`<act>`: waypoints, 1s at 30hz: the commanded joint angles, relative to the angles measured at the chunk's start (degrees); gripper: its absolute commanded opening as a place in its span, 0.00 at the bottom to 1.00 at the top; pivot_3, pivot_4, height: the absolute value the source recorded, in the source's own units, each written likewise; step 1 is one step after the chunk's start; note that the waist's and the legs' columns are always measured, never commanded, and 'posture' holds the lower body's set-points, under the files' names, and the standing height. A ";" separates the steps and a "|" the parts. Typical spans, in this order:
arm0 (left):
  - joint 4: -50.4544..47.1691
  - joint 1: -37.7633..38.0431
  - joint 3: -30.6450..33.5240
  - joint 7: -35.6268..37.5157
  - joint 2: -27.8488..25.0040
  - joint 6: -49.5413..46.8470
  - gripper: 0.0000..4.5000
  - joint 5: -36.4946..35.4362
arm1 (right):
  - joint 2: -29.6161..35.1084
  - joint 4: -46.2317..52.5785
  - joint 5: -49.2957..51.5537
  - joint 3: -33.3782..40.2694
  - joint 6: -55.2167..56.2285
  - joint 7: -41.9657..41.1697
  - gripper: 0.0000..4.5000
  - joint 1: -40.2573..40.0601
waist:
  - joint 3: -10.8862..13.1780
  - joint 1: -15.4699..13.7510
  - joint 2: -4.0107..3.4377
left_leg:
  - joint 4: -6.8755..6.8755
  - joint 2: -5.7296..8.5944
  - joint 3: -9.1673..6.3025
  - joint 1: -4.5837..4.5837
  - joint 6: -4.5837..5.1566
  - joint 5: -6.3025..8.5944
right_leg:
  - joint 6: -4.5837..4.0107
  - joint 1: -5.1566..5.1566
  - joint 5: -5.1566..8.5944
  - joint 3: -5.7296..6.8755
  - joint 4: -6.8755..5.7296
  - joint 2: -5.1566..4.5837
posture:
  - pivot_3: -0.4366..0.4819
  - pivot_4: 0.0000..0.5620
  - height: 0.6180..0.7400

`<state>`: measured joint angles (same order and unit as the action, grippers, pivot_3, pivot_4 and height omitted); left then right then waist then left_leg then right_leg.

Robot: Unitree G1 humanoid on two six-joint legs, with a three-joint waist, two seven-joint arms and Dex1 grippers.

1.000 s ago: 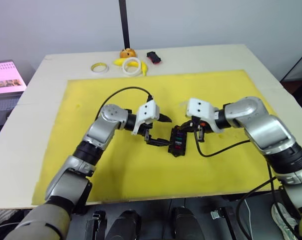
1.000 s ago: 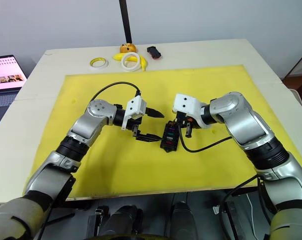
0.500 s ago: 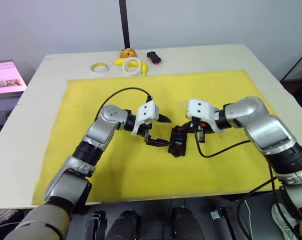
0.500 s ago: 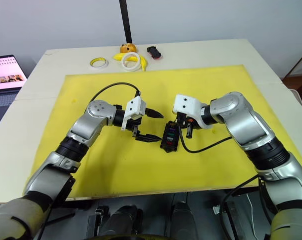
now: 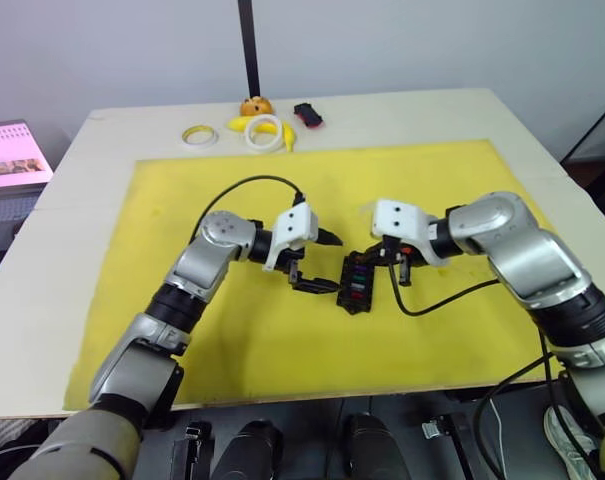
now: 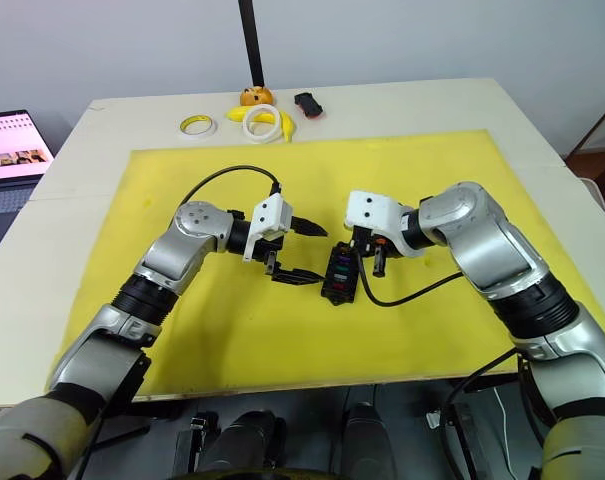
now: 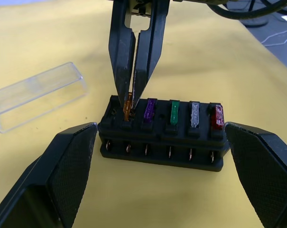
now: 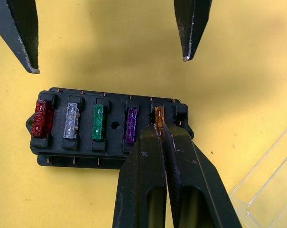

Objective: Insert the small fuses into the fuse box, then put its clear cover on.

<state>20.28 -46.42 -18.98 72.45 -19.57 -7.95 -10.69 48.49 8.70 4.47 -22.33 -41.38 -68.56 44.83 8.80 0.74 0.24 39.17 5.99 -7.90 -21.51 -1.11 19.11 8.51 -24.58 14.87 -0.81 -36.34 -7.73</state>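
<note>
The black fuse box [image 8: 110, 142] lies on the yellow mat [image 5: 232, 330], between my two grippers. One of its rows holds a red fuse [image 8: 40, 118], a grey fuse [image 8: 72, 121], a green fuse [image 8: 98, 122] and a purple fuse [image 8: 131, 125]. My right gripper [image 8: 158, 129] is shut on an orange fuse [image 8: 159, 114] that stands in the next-to-last slot of that row. My left gripper [image 5: 324, 262] is open, its fingers [image 7: 62, 166] spread to either side of the box without touching it. The clear cover [image 7: 36, 95] lies on the mat just beside the box.
Along the table's far edge lie two tape rings [image 5: 264, 132], a banana [image 5: 240, 123], a small orange toy [image 5: 255, 104] and a black-and-red object [image 5: 307, 114]. A laptop [image 5: 12, 155] stands off the table to the left. Cables [image 5: 442, 295] trail over the mat.
</note>
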 commanded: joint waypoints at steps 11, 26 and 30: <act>0.63 -0.82 1.00 -0.53 1.03 1.66 1.00 0.51 | -0.10 -0.76 -2.51 -3.28 -1.57 -3.35 0.00 4.61 | 0.00 0.01 0.00 | 0.00 0.00 0.00 0.00 0.00 0.00 | 0.00 0.00 0.00 0.00 0.00 0.00 | 0.48 0.27 1.00; 1.06 -1.10 1.22 -0.71 1.42 2.11 1.00 1.02 | 0.10 -1.15 -4.95 -4.95 -1.99 -5.22 0.00 5.81 | 0.00 -0.05 0.00 | 0.00 0.01 0.00 -0.01 0.00 0.00 | 0.00 -0.01 0.00 0.00 0.00 -0.01 | 0.48 0.27 1.00; 1.06 -0.99 1.24 -0.65 1.41 2.19 1.00 1.14 | -0.06 -0.81 -4.95 -4.93 -2.49 -5.30 0.00 6.02 | 0.00 -0.06 0.00 | 0.00 0.01 0.00 -0.01 0.00 0.00 | 0.00 -0.01 0.00 0.00 0.00 -0.01 | 0.48 0.27 1.00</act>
<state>22.23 -46.47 -18.97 72.00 -18.31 -6.81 -9.40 48.37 7.43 0.07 -26.82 -43.42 -73.21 50.08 8.80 0.68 0.24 39.18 5.99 -7.91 -21.52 -1.12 19.11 8.51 -24.59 14.87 -0.81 -36.34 -7.74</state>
